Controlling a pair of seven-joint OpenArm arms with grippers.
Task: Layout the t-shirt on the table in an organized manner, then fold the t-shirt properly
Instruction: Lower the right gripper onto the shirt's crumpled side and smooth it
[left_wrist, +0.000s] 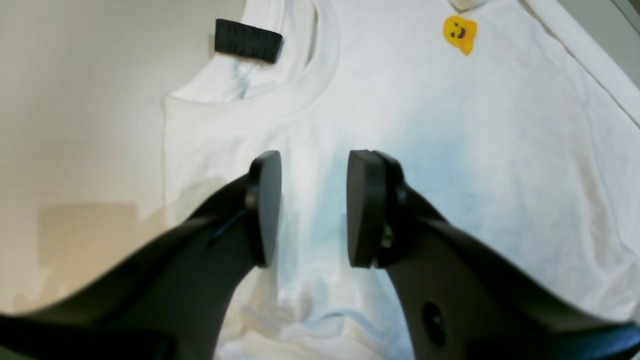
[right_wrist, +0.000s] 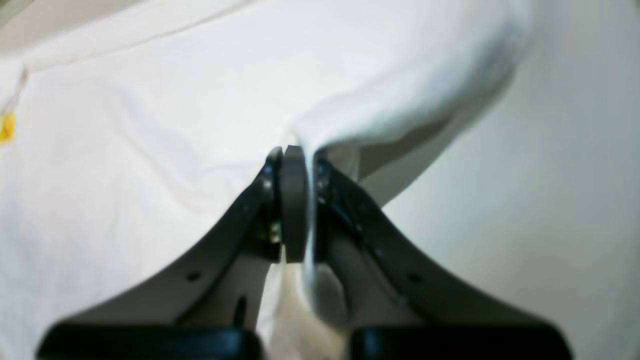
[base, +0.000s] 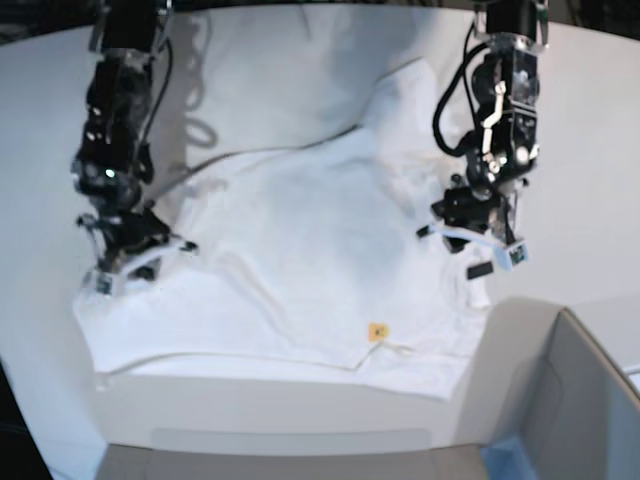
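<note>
**Mia:** Where is the shirt lying right now?

**Ben:** The white cloth t-shirt (base: 300, 270) is lying on the big smooth white desk (base: 590, 120). It is spreading out wide, but it is still bumpy. Creases are running across the middle, and the edges are bending.

**Mia:** Is it looking flat yet?

**Ben:** Not quite. A part beyond the small yellow smiley patch (base: 378, 332), toward the back of the desk, is bunching up between the two arms. The black tag (left_wrist: 248, 40) is sitting at the neck hole, off to one side of that patch.

**Mia:** What are the arms doing?

**Ben:** The right gripper (right_wrist: 300, 200) is pinching the shirt. Its jaws are pressing together on a fold of white cloth, and the cloth is lifting a bit there. In the base view it is sitting at the shirt's side, far from the patch.

**Mia:** And the other one?

**Ben:** The left gripper (left_wrist: 312, 207) is hanging over the shirt near the neck. Its jaws are standing apart, and nothing is sitting between them.

**Mia:** So how much is done?

**Ben:** I am thinking the laying-out part is still going on. The shirt is open on the desk, but it is needing more pulling and smoothing.

**Mia:** And the folding?

**Ben:** No neat fold is showing yet. All of that is waiting.
</note>
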